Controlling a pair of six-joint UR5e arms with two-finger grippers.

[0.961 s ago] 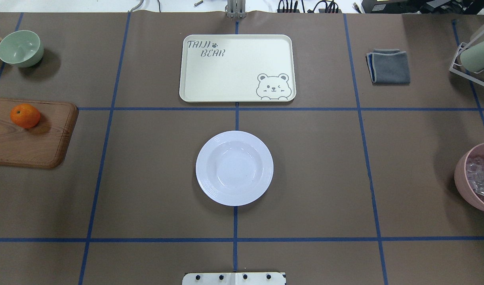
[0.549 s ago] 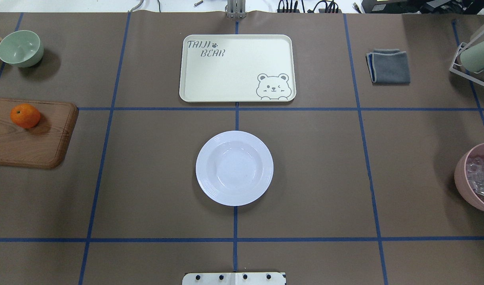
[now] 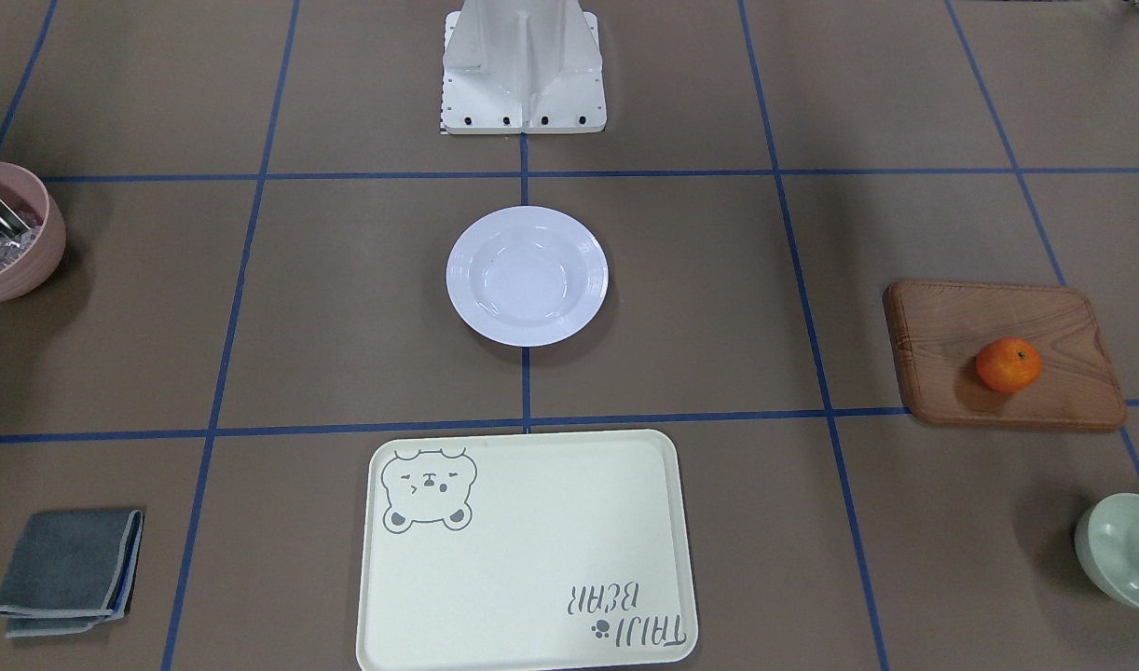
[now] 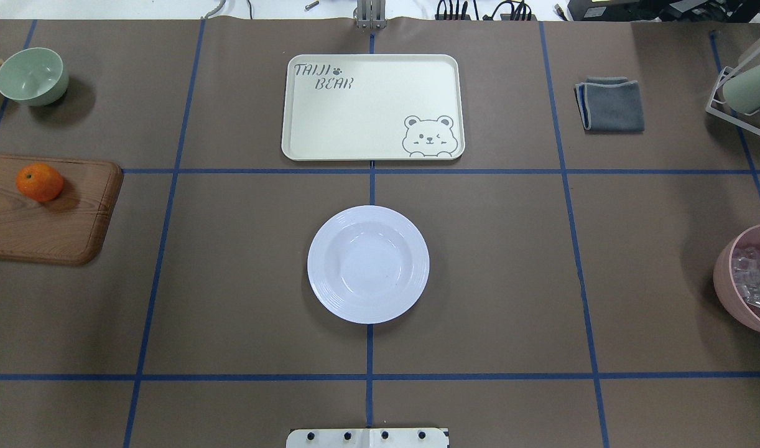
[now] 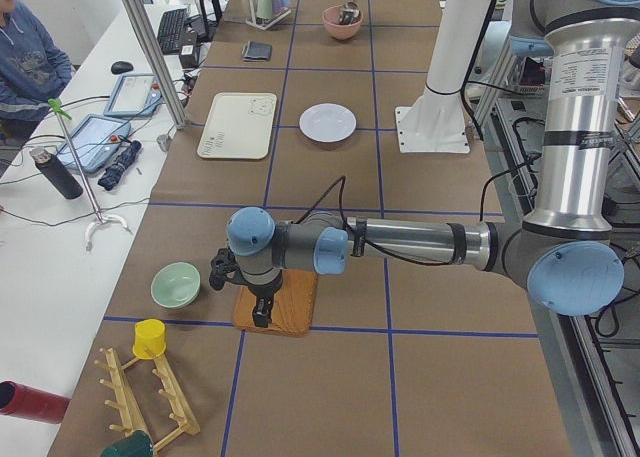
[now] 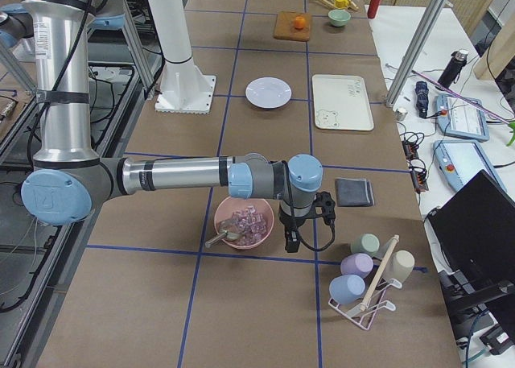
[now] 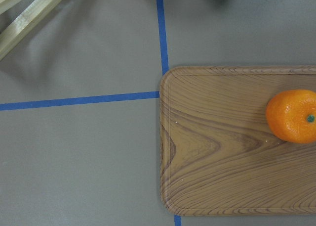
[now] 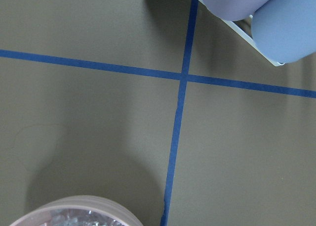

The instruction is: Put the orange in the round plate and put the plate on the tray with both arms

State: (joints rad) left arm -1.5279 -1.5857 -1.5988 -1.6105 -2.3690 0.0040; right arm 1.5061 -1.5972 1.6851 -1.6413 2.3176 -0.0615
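Note:
The orange [image 4: 39,182] lies on a brown wooden board [image 4: 44,230] at the table's left edge; the left wrist view shows the orange [image 7: 292,115] at its right side. The round plate [image 4: 367,264], white and empty, sits at the table's centre. Beyond it lies the cream tray [image 4: 372,107] with the bear drawing, also empty. My left gripper [image 5: 262,315] hangs over the near end of the board, wide open. My right gripper [image 6: 291,241] hovers beside the pink bowl [image 6: 243,221], also wide open.
A pale green bowl [image 4: 32,76] stands at the far left. A folded grey cloth [image 4: 611,104] lies at the far right, with a cup rack [image 4: 744,87] at the right edge. The pink bowl [image 4: 748,280] holds clear pieces and a utensil.

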